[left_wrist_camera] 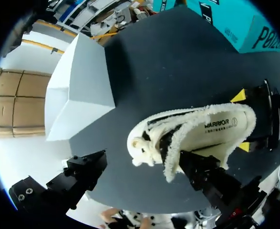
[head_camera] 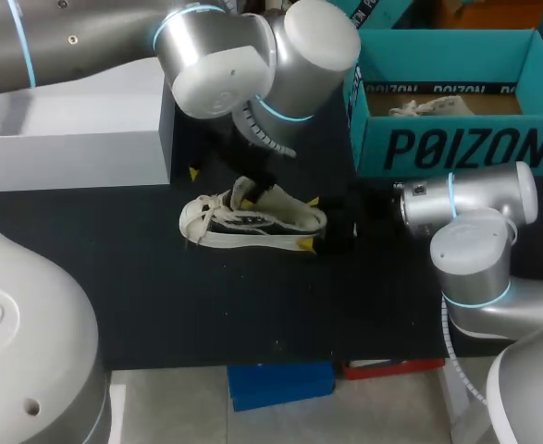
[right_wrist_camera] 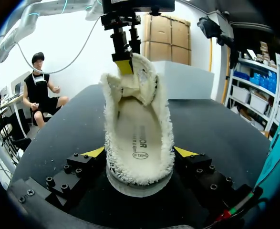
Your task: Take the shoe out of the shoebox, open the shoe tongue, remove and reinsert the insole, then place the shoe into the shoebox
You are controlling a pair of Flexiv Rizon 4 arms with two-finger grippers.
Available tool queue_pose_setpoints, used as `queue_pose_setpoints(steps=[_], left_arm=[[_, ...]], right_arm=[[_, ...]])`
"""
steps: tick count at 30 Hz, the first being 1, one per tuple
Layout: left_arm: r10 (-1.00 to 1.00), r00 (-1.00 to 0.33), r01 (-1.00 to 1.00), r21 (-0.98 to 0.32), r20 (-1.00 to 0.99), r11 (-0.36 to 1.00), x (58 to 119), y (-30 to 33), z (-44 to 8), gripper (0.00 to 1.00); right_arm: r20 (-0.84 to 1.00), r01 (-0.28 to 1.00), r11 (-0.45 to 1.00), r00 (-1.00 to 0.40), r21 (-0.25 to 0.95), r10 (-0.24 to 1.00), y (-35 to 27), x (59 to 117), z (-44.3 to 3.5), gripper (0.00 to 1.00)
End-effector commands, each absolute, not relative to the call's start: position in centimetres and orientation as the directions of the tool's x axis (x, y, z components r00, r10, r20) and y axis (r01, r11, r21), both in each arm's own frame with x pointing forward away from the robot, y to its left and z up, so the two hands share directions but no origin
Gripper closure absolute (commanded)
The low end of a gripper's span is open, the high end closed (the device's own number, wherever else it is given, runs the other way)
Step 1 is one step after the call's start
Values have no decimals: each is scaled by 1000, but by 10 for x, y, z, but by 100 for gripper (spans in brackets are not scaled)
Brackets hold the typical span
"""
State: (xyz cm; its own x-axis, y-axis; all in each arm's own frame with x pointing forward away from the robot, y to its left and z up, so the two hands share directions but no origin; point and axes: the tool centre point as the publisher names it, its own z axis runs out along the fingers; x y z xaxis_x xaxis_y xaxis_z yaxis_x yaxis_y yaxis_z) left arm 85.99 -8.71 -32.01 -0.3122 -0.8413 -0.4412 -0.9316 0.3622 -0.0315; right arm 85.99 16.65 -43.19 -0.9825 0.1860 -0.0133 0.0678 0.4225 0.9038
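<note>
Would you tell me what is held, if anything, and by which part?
The right gripper holds the shoe by its heel; the left gripper is open.

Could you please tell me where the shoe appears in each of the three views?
Head view: the shoe lies at the table's middle.
Left wrist view: shoe just ahead of the left gripper.
Right wrist view: shoe's heel between the right gripper's fingers.
Shared landmark: the white box.
</note>
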Motion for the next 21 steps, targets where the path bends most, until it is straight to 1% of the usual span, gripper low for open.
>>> queue_pose_setpoints(steps=[1,6,11,12,13,14,17,19,20,21], left_arm=[[-724,-557,-804,47,-407,593,859,-96,-326,0],[-614,-712,-680,116,-341,724,869,-103,-327,0],[-529,-770,-609,162,-357,777,879,-111,-328,0],[-524,-769,-608,164,-366,777,881,-112,-329,22],[-524,-765,-611,166,-373,774,882,-113,-329,39],[-512,-774,-600,173,-372,781,883,-113,-329,50],[-480,-794,-571,186,-373,800,883,-115,-330,53],[-472,-796,-566,190,-380,802,882,-117,-333,59],[-470,-797,-565,192,-380,803,882,-117,-334,65],[-469,-797,-565,192,-381,803,882,-118,-334,85]], right_arm=[[-14,69,423,-982,904,189,168,860,-434,100],[-14,69,423,-982,904,189,168,860,-434,100],[-14,69,423,-982,904,189,168,860,-434,100],[-14,69,423,-982,904,189,168,860,-434,100],[-14,69,423,-982,904,189,168,860,-434,100],[-14,69,423,-982,904,189,168,860,-434,100],[-14,69,423,-982,904,189,168,860,-434,100],[-14,69,423,-982,904,189,168,860,-434,100],[-14,69,423,-982,904,189,168,860,-434,100],[-14,69,423,-982,904,189,168,860,-434,100]])
